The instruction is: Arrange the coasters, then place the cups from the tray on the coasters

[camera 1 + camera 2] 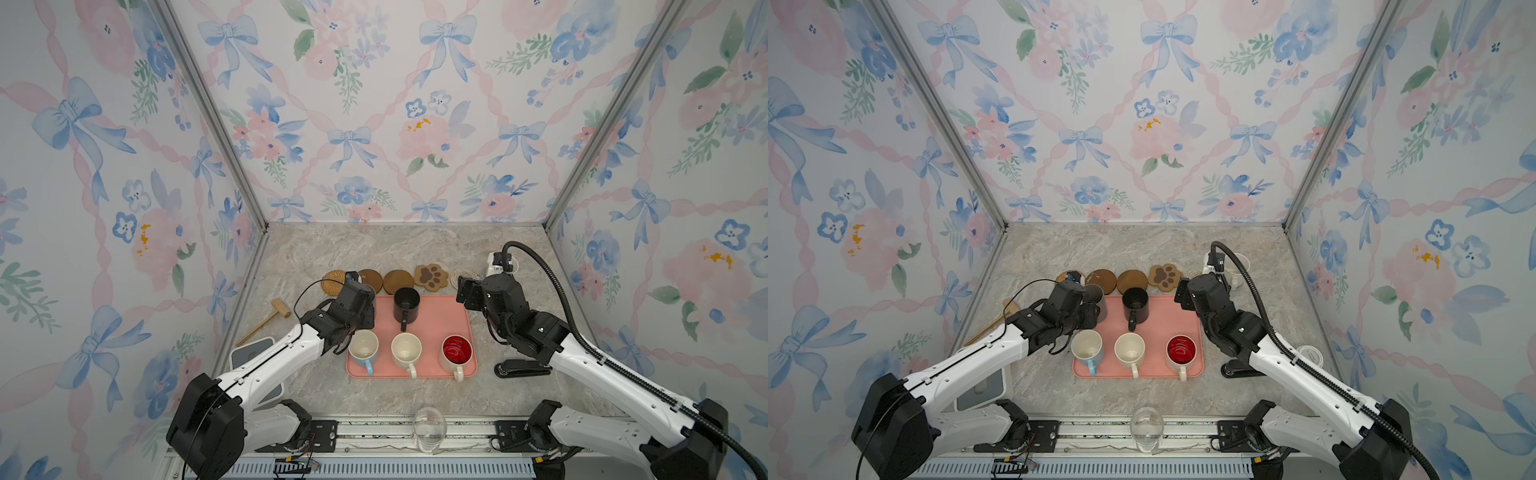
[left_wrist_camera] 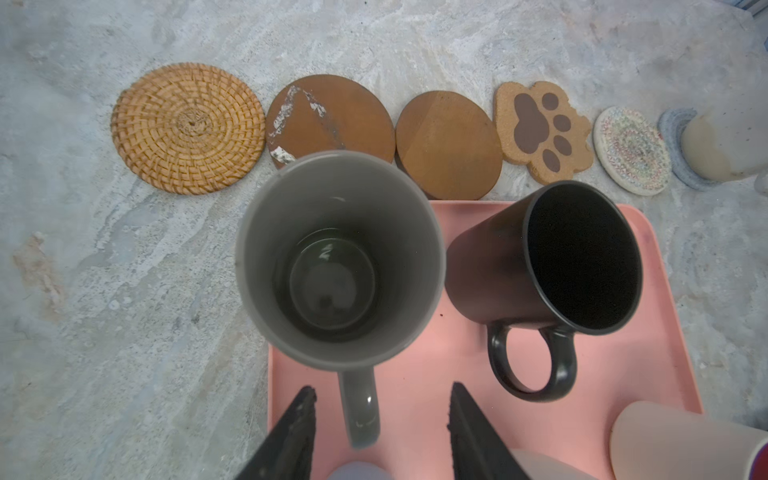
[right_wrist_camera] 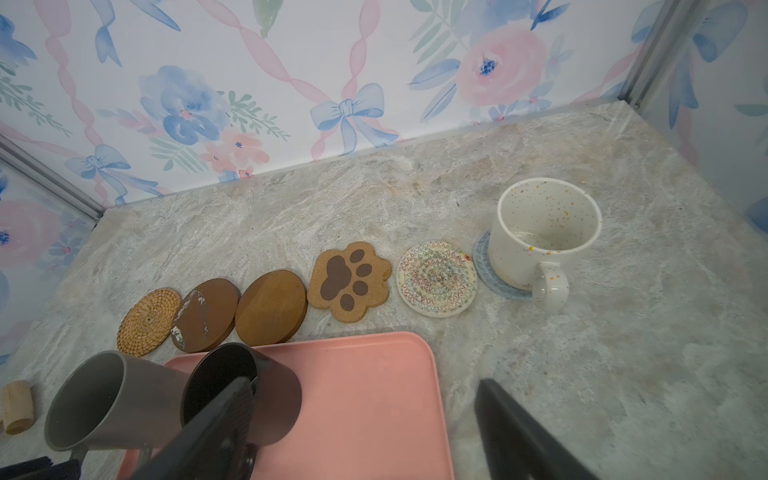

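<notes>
Grey mug (image 2: 338, 253) stood at far-left corner of tray (image 2: 623, 374), left hand (image 2: 382, 390) unclenched, fingers (image 2: 295, 436) astride its handle without contact, right hand (image 3: 365, 386) spread wide, empty, speckled mug (image 3: 544, 232) seated on grey-blue coaster (image 3: 482, 266).

Bare worktop (image 1: 399, 249) behind the coaster row (image 2: 446, 143) up to the back wall (image 1: 399, 124) — you've got room there. Right of the tray's far half is open too, bar the speckled mug (image 3: 540, 232) at the row's end. Tray's far-left corner is tight — grey mug (image 2: 338, 257) and black mug (image 2: 582, 257) close together. Mallet (image 1: 281, 308) lies left of it.
</notes>
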### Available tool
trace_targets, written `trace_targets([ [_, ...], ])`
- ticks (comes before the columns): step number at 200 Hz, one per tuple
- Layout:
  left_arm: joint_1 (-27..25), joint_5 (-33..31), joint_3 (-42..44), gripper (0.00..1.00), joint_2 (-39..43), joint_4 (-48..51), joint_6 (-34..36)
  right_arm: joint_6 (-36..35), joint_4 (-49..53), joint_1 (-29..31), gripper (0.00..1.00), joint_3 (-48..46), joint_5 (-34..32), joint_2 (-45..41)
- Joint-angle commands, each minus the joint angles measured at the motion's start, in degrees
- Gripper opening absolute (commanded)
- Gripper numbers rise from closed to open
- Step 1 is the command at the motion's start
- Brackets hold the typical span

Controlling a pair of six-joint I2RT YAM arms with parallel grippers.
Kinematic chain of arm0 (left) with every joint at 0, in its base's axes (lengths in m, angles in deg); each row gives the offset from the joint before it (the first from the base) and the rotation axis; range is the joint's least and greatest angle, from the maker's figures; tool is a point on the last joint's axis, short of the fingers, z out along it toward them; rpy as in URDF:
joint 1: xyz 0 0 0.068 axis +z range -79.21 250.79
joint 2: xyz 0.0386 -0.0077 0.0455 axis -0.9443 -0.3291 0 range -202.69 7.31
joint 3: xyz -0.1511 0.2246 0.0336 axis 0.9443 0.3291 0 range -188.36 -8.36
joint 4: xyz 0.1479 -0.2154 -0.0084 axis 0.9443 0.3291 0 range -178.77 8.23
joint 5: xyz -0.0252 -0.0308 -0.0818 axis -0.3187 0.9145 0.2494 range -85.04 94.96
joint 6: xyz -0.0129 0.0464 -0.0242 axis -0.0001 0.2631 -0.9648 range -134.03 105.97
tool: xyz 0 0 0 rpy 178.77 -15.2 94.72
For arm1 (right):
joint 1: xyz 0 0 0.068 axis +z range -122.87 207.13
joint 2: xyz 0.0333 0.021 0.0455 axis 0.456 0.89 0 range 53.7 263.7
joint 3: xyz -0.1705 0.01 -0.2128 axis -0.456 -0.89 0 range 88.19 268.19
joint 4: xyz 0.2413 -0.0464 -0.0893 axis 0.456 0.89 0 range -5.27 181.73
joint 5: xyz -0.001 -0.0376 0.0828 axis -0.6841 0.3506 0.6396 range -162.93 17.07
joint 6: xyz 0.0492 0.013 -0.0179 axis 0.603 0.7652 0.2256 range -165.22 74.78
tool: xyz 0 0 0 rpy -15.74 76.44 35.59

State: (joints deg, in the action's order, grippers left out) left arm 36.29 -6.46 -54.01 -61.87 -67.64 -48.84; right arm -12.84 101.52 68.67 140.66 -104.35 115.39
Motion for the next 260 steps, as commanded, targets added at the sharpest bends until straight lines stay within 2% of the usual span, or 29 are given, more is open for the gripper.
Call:
trace_targets([
  [1, -0.21, -1.52, -1.01, 0.48, -0.33, 0.49, -0.88, -0.51, -1.24, -0.83, 0.86, -0.22, 0.52, 0.89],
  [87, -0.49, -2.34, -2.03, 0.46, -4.48, 0.45, -1.24, -0.55, -1.15, -1.37, 0.87, -0.15, 1.01, 1.83],
  [260, -0.57, -5.37, -3.56, 0.37, -10.29, 0.32, -2.33, -0.41, -0.89, -2.36, 0.87, -0.41, 1.54, 2.09],
])
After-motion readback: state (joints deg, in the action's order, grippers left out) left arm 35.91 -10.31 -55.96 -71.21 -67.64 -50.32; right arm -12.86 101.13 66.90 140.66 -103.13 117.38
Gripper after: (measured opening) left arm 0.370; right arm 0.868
